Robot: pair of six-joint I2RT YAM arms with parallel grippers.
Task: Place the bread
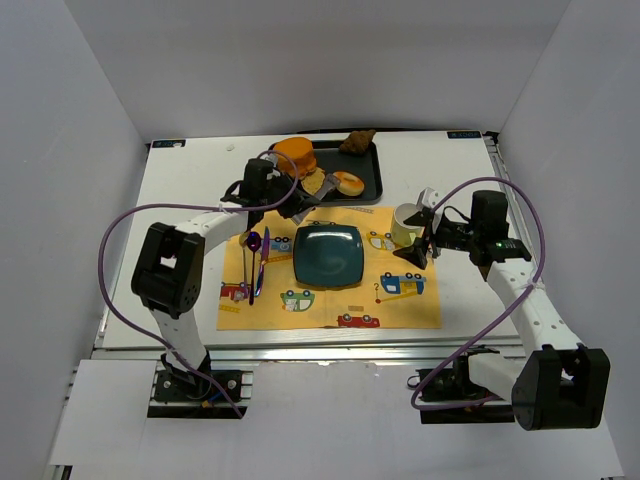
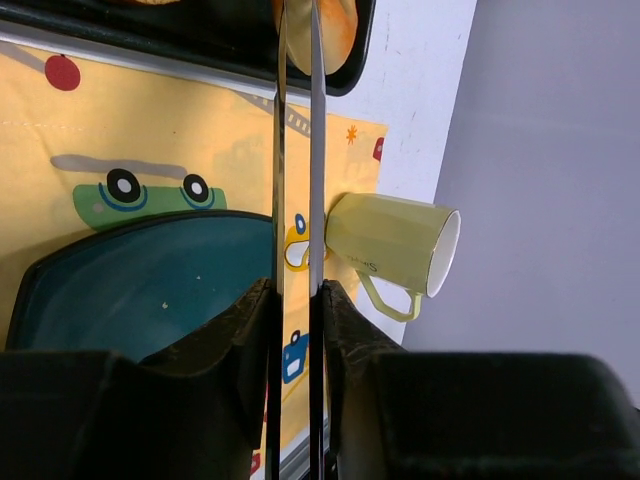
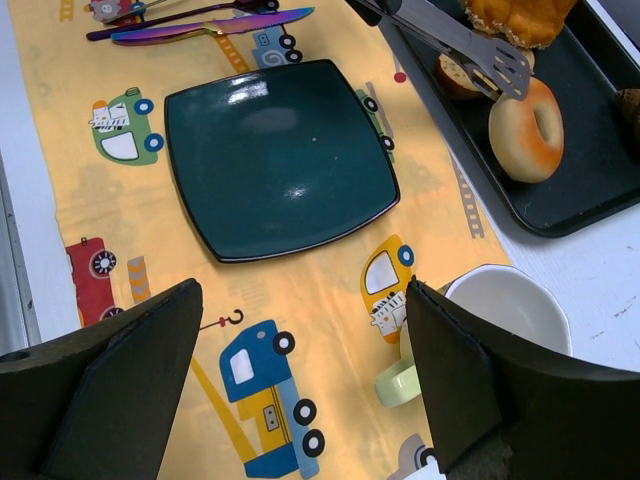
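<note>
Golden-orange with a pale rim, the bread (image 3: pixel 527 128) lies flat on the black tray (image 3: pixel 590 190), right at the tips of the metal tongs (image 3: pixel 460 40). The left gripper (image 2: pixel 297 290) is clamped on those tongs, pressing their 2 arms close together. The right gripper (image 3: pixel 302 295) hangs with its fingers wide apart over the placemat (image 3: pixel 330 400), close by the green mug (image 3: pixel 500 300).

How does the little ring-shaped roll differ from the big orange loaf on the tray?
The ring roll has a centre hole; the orange loaf shows none. The roll is clearly smaller than the loaf. The roll fades from golden-orange to pale, while the loaf is evenly orange. Both are round and lie on the black tray.
</note>
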